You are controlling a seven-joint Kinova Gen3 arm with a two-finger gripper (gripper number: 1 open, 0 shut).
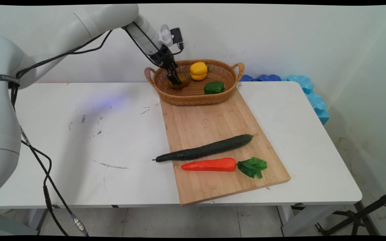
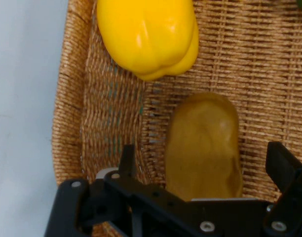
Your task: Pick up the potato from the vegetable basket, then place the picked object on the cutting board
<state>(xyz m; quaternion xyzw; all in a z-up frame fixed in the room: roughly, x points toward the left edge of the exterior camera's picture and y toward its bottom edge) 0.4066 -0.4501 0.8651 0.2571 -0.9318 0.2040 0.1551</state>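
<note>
Board point(image 1: 213, 134): wooden, on the table point(image 1: 79, 150), bearing cucumber point(image 1: 206, 150) and carrot point(image 1: 209, 164).
Basket point(image 1: 193, 97): wicker, at the board's far end.
Peppers: yellow point(image 2: 148, 34) and green point(image 1: 214, 87), inside the basket.
Potato point(image 2: 205, 143): in the basket, beside the yellow pepper.
My pincer point(image 2: 205, 168): spread wide, straddling the potato.

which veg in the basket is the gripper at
The potato, the brown one at the basket's left end. The open gripper straddles it. The yellow pepper and green pepper lie apart, further right.
</note>
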